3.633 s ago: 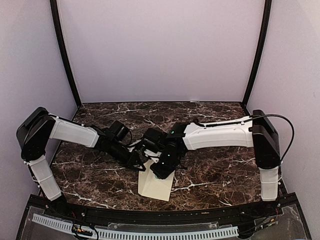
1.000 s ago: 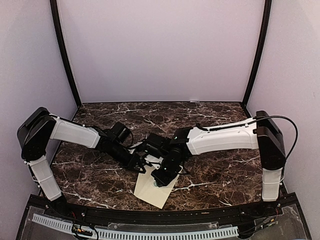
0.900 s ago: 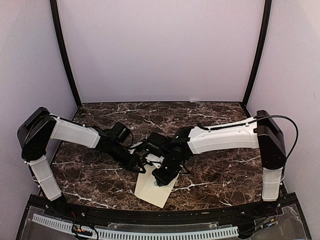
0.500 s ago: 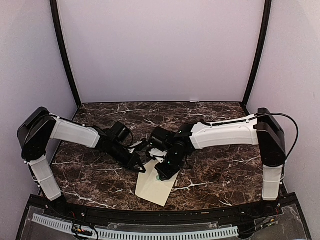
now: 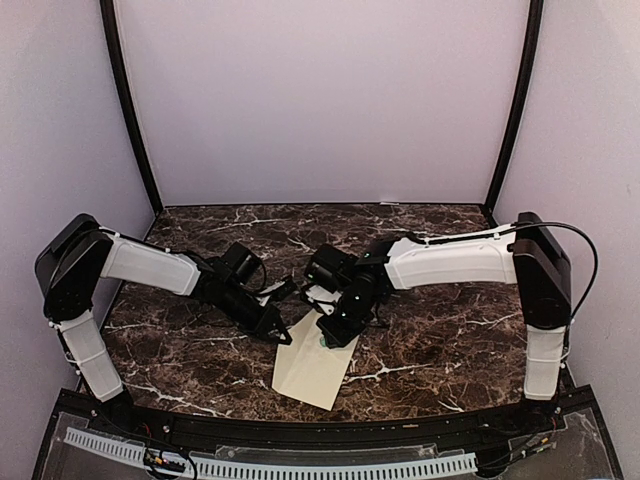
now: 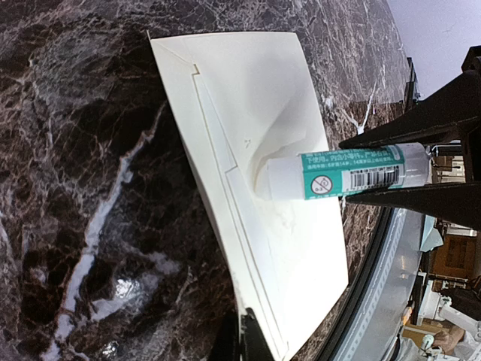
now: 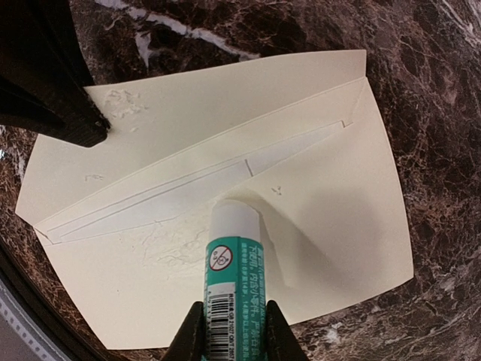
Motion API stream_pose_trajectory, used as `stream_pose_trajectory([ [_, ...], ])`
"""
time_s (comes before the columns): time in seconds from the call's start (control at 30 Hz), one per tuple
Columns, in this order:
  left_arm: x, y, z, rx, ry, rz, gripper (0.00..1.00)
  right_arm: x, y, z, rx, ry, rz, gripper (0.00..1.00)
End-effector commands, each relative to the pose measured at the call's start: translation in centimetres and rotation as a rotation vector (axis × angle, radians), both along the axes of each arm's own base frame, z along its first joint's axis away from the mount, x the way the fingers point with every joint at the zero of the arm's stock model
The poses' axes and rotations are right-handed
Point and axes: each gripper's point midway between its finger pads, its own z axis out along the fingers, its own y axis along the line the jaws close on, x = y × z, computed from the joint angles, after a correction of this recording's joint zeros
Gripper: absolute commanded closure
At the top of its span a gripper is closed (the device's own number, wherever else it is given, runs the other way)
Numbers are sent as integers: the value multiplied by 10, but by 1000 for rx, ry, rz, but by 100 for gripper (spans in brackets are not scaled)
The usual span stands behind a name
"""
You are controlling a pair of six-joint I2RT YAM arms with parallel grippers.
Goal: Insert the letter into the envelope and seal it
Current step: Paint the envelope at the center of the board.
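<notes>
The cream envelope [image 5: 308,372] lies flat on the marble near the table's front edge, also seen as envelope [image 6: 255,113] and envelope [image 7: 338,195]. My right gripper [image 7: 233,331] is shut on a teal-and-white glue stick [image 7: 234,263], whose white tip presses the paper into a small buckle. Shiny smears show beside the tip. From above, the right gripper [image 5: 335,325] sits over the envelope's far end. My left gripper [image 6: 242,340] is shut, its tips pressing on the envelope's edge strip, with nothing between them; it appears as the left gripper [image 5: 283,337] too. The letter is hidden.
Dark marble table [image 5: 440,350] with pale walls behind and at both sides. A black front rail [image 5: 320,440] runs just below the envelope's near corner. Both forearms cross the table's middle, close to each other.
My right gripper has drawn the glue stick along the envelope, away from the front edge and slightly rightward. The envelope shifted a little. The left gripper has stayed put.
</notes>
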Motion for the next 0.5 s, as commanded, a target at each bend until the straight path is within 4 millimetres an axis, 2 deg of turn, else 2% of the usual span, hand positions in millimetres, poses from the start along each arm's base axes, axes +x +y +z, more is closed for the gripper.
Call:
stream_pose_trajectory([
  [0.0, -3, 0, -1, 6, 6, -18, 100, 3, -43, -34, -192, 3, -30, 98],
  [0.17, -2, 1, -1, 11, 4, -13, 100, -6, -37, -29, -164, 26, -11, 98],
  [0.47, 0, 3, -4, 34, -1, 2, 100, -47, -26, -20, -126, 108, 49, 98],
])
